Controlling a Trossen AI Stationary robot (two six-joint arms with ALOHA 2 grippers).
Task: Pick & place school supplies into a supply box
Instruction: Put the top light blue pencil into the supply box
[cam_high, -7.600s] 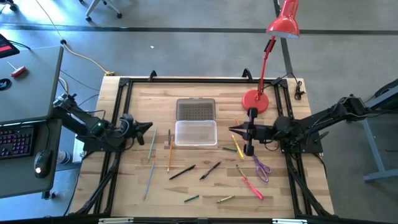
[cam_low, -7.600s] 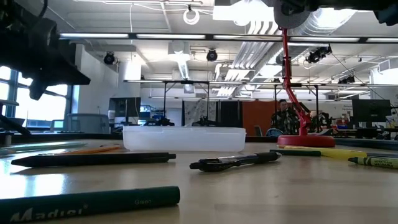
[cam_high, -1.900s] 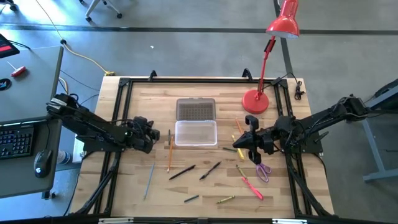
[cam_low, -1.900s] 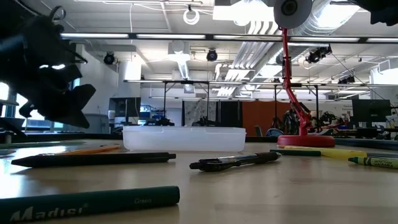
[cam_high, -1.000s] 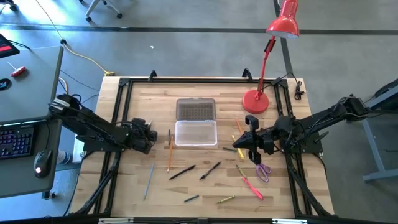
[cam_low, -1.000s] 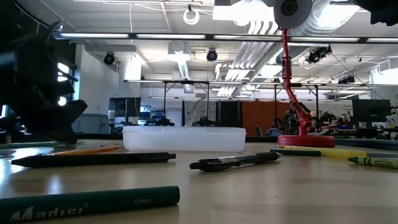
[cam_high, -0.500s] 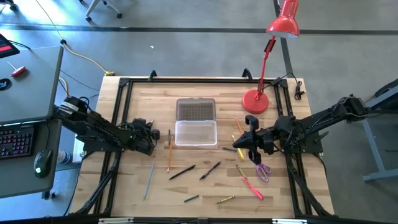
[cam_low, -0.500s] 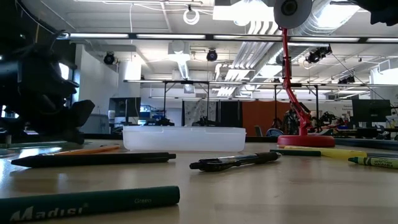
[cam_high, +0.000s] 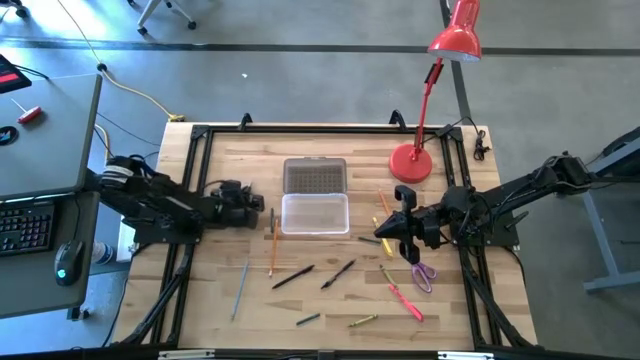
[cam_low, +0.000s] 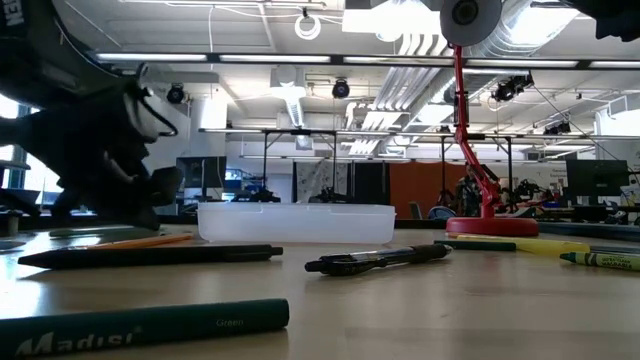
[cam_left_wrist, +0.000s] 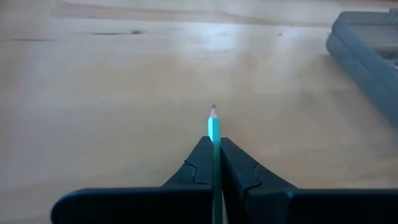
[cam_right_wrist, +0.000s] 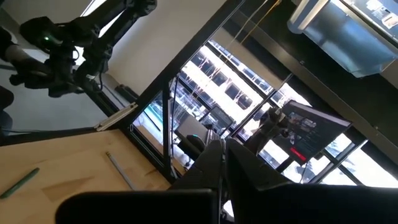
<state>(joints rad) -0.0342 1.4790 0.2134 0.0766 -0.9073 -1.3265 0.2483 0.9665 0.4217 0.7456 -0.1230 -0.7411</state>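
Note:
My left gripper (cam_high: 258, 204) hangs over the table's left part, just left of the supply box, and is shut on a green pencil (cam_left_wrist: 213, 121). The clear supply box (cam_high: 315, 213) stands open at mid-table, with its grey ribbed lid (cam_high: 315, 176) lying flat beyond it. My right gripper (cam_high: 381, 231) waits shut and empty right of the box. An orange pencil (cam_high: 271, 245), a grey-green pencil (cam_high: 240, 285), two black pens (cam_high: 293, 277) (cam_high: 338, 273), a green marker (cam_high: 308, 319) and purple scissors (cam_high: 420, 270) lie flat on the table. My left gripper pinches the green pencil between its two fingers (cam_left_wrist: 198, 163), with the pencil lying along them. The sharpened tip (cam_left_wrist: 213, 111) sticks out past the fingertips. The pencil is down close to the table; its back end is hidden by the gripper.
A red desk lamp stands on its base (cam_high: 410, 162) right of the lid, its head (cam_high: 456, 35) beyond the far edge. A red pen (cam_high: 407, 300), a yellow-green crayon (cam_high: 362, 320) and further pens (cam_high: 383, 238) lie near the right gripper. A black frame (cam_high: 330, 128) rims the table.
My left gripper has come down close to the table and moved toward the far edge and the right, closer to the box and lid, tipping from pointing down to more level. It is now shut on the green pencil, which is close to the table. The right arm has shifted a little.

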